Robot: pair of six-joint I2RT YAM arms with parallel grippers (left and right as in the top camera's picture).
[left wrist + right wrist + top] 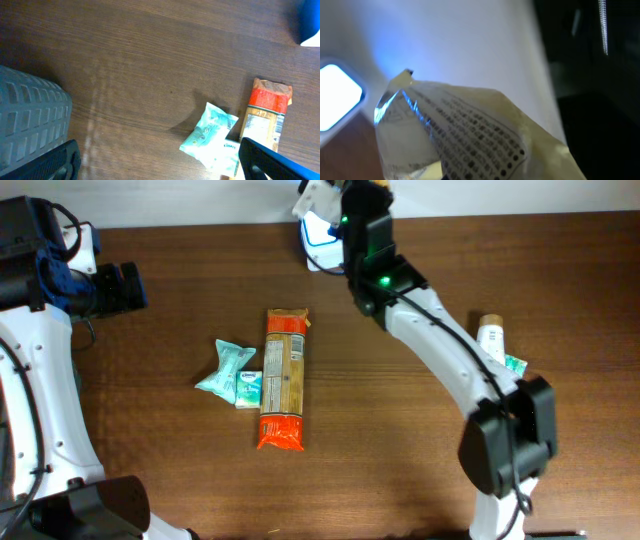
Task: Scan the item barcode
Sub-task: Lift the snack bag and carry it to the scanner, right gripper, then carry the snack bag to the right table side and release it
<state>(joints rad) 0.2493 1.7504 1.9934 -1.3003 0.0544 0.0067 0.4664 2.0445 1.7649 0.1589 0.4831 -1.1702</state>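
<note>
Crinkled close against the right wrist lens was a pale foil packet (pixel 470 135), its printed side (rows of small text, no barcode I could make out) facing the camera. At the table's far edge the right gripper (pixel 332 202) was clamped on that packet, just beside a white device glowing blue (pixel 318 238). Over the wooden table (pixel 180 460) the left gripper (pixel 157 152) hung with jaws spread wide, holding nothing, near a grey basket (pixel 30 120). Mid-table lay a teal pouch (pixel 224 366), a small box (pixel 248 388) touching it, and a long orange-ended pack (pixel 283 380).
</note>
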